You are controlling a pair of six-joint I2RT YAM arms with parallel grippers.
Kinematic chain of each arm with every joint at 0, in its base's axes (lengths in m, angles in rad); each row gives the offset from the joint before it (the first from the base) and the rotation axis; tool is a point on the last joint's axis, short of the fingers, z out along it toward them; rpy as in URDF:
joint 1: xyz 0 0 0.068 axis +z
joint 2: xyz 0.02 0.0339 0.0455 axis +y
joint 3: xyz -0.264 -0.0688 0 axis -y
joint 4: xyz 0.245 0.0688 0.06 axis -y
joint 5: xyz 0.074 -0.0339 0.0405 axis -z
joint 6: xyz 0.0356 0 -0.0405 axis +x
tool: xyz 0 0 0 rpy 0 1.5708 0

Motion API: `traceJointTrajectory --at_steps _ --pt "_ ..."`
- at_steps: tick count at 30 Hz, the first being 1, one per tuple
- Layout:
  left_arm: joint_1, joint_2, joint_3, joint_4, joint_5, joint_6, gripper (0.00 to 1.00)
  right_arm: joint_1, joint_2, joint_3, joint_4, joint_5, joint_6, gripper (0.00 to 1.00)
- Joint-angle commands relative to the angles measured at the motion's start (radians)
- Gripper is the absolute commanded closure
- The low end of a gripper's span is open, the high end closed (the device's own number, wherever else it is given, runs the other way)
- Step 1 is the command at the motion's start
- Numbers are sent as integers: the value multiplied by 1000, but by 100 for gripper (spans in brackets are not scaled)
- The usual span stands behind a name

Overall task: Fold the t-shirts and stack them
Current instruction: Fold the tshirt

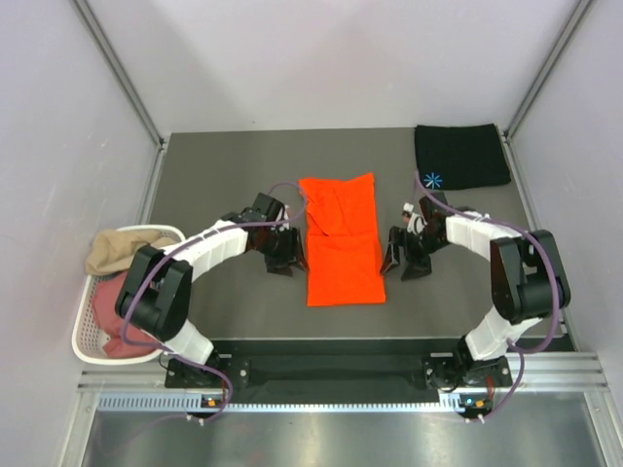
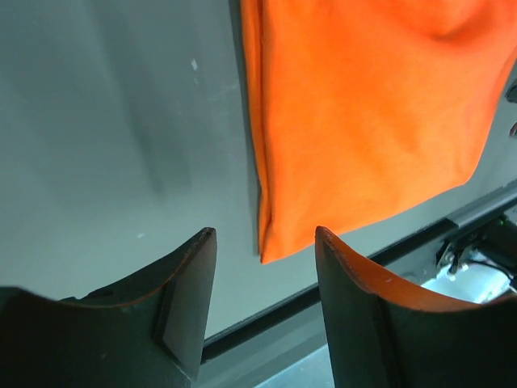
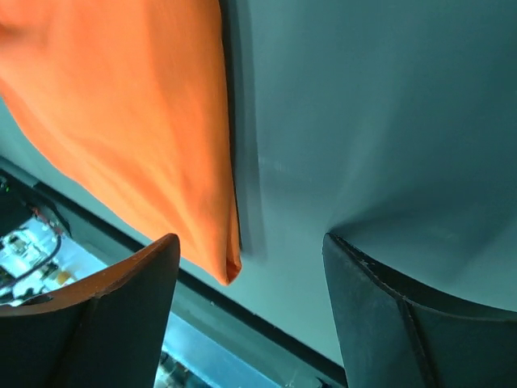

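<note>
Found the bright orange cloth t-shirt [image 1: 341, 253] lying flat at the middle of the dark grey table [image 1: 224, 175], drawn into a long narrow panel, its upper part rumpled and doubled over. Judged it partly folded: sides apparently turned in, the final fold down to a compact rectangle not yet made.

Noted the black cloth t-shirt with the small light-blue starburst mark [image 1: 462, 156] folded neatly at the far right corner of the table, well apart from the orange one. Took it for the start of the stack, one shirt done.

Counted at least two more waiting in the white slotted plastic basket [image 1: 80, 336] at the left edge: a tan crumpled t-shirt [image 1: 122, 248] on top and a dusty pink one [image 1: 109, 316] beneath. Could not rule out others hidden underneath.

Saw the left gripper [image 1: 284, 255] just beside the orange shirt's left edge and the right gripper [image 1: 401, 255] just beside its right edge, both low over the table, jaws apart, holding nothing. Confirmed the same from each wrist view, a near corner of the shirt showing beyond the fingers.

Reckoned the task well short of halfway: finish the orange fold, set it on the black shirt, then fold the basket's contents.
</note>
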State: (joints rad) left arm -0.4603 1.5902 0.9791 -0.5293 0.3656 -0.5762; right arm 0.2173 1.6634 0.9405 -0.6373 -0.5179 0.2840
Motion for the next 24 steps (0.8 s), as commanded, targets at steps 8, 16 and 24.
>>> traceJointTrajectory --at_steps 8,16,24 --pt "-29 43 -92 149 69 -117 40 34 -61 -158 192 -102 99 32" --pt "-40 102 -82 178 61 -129 42 88 -44 -175 252 -59 147 41" --pt "-70 134 -134 230 70 -166 44 134 -31 -206 281 -16 162 44"
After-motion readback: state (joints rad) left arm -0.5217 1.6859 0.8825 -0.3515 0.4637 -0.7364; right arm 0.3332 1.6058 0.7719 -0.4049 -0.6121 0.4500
